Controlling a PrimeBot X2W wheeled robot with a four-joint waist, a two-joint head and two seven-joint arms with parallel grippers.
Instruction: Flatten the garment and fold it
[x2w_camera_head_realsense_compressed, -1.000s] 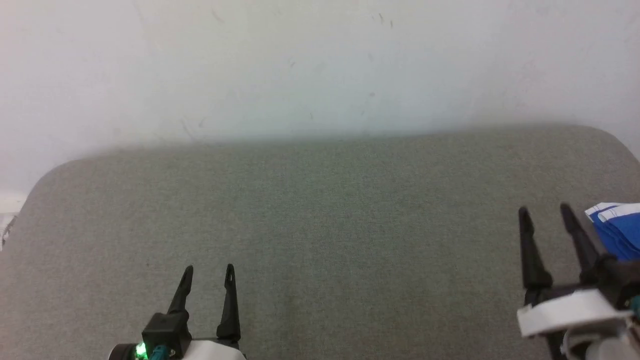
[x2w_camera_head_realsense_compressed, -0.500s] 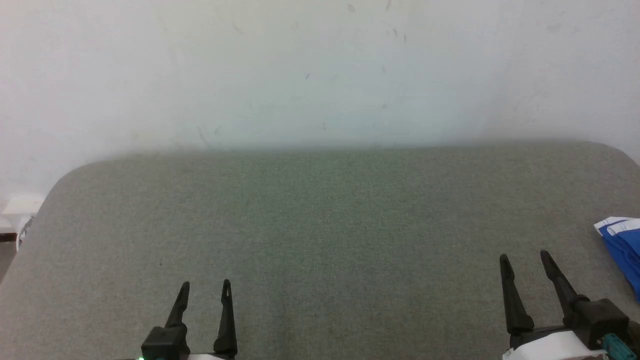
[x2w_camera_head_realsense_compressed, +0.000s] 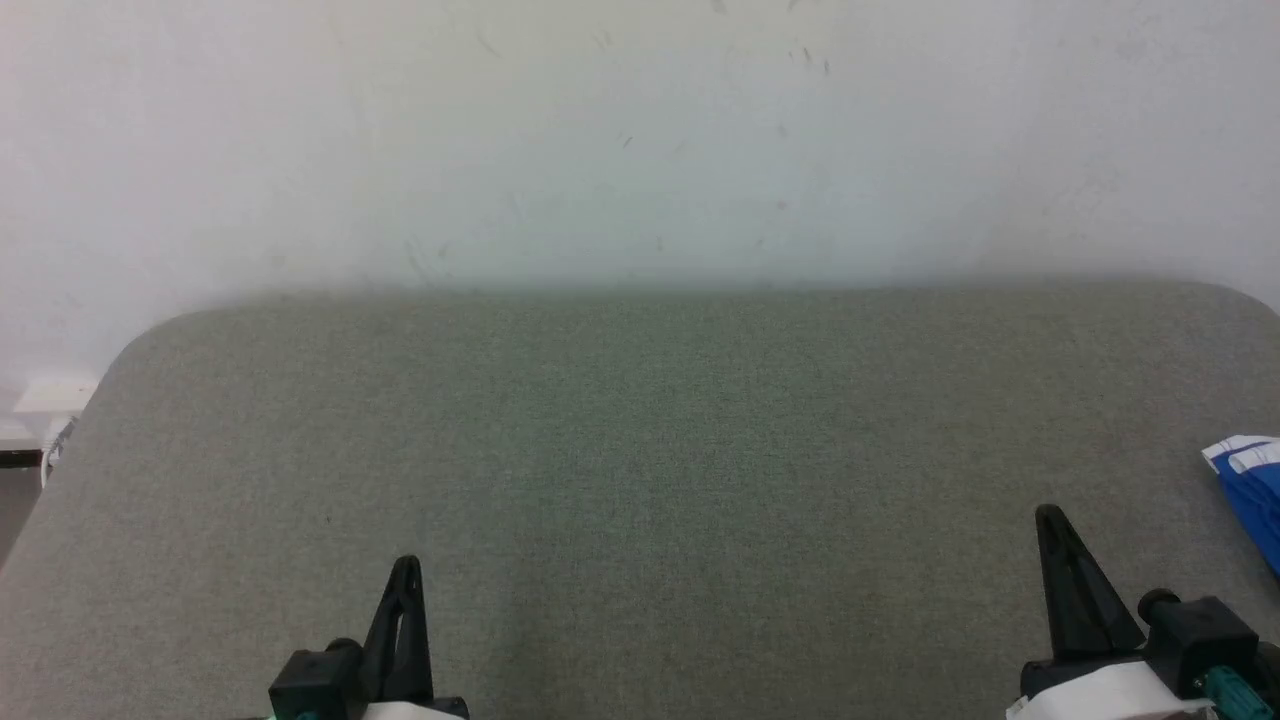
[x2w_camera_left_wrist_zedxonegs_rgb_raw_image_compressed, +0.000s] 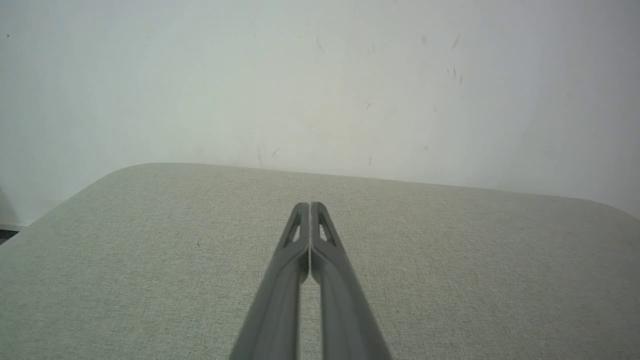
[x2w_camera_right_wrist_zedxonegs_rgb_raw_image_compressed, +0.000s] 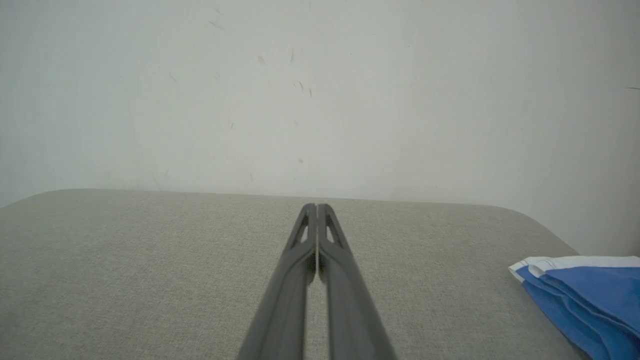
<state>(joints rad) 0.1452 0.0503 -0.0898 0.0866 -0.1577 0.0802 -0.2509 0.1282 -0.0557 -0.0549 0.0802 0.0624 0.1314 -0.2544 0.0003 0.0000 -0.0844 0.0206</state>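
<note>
1. Closed both pairs within the last second: left fingers (x2w_camera_head_realsense_compressed: 403, 620) and right fingers (x2w_camera_head_realsense_compressed: 1075, 590) now pressed together and holding nothing, where spread apart before.
2. Drew the right fingers back from the shorts (x2w_camera_head_realsense_compressed: 1250, 490): just beside the cloth a second ago, now apart from it, with bare table (x2w_camera_head_realsense_compressed: 640, 450) between.
3. Tilted the head camera slightly as well, so no taking the shifted far edge of the table for a move of things.
4. Left the shorts at the table's right edge, partly cut off in the head view. Seen from the right wrist as flat stacked blue layers, white trim at the corner nearest the fingers.
5. Reads as letting go and backing off: probably folded and set aside, with the task at or near its end. Cannot judge how neat, with most of the pile out of frame.
6. Behind the table, a pale scuffed wall (x2w_camera_head_realsense_compressed: 640, 140), well clear of both arms.
7. For any touch-up: a short reach rightward over bare table, opening the fingers first.
</note>
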